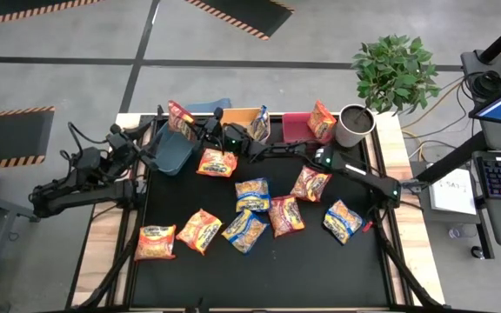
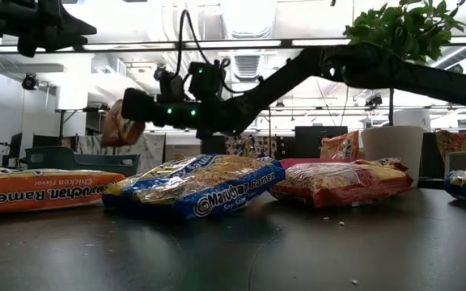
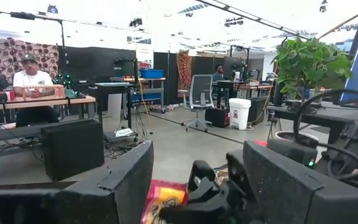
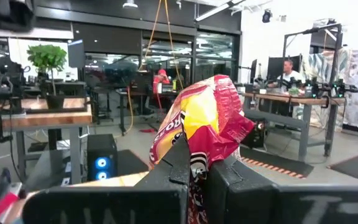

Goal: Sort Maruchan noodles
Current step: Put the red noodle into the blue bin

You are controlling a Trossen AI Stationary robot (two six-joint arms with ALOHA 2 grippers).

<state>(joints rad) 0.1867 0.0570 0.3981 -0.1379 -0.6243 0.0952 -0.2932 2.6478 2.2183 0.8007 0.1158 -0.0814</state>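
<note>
My right gripper was clenched on a red-trimmed Maruchan packet, held upright in the air above the blue bin at the table's far edge. My left gripper hung just beside that bin, fingers spread and empty. Most of the remaining ramen packets lay scattered on the black mat nearer me.
</note>
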